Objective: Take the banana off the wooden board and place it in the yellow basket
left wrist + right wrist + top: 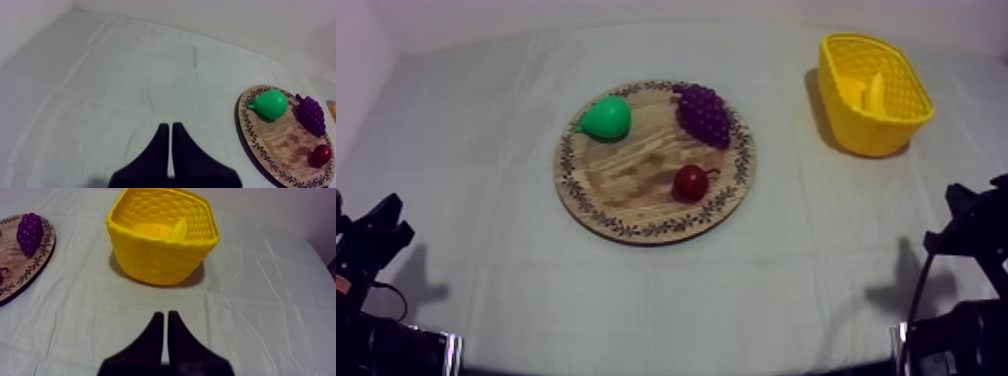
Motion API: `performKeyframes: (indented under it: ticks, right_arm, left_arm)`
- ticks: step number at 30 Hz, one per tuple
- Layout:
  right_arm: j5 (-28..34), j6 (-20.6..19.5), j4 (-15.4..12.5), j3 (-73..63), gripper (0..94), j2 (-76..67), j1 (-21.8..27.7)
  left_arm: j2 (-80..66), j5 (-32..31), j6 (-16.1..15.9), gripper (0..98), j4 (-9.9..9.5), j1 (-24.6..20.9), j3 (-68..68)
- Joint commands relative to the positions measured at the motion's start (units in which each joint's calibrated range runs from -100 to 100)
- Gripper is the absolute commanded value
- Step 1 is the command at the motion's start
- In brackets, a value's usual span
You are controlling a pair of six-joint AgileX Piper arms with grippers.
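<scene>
Leaning inside the yellow basket (861, 135) at the far right: the banana (874, 92), off the board.

On the round wooden board (636, 175) at the centre, well apart from the basket: a green pear (606, 118) at its far left, a bunch of grapes (704, 112) at its far right, and a small red fruit (689, 183) nearer, right of the middle.

Low at the near left, over bare cloth (486, 150) left of the board: the left gripper (167, 126), fingers pressed together in a narrow wedge, holding nothing.

Low at the near right, facing the basket but apart from it: the right gripper (165, 314), fingers likewise together and empty.
</scene>
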Motion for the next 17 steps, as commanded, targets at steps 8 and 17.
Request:
performKeyframes:
  ticks: [8, 17]
  right_arm:
    - [-0.15, 0.26, -0.03, 0.06, 0.6, -0.03, 0.04]
    - [-0.15, 0.32, -0.03, 0.06, 0.6, -0.03, 0.04]
  left_arm:
    - [0.0, 0.01, -0.01, 0.0, 0.0, 0.02, 0.01]
    - [0.0, 0.01, -0.01, 0.0, 0.0, 0.02, 0.01]
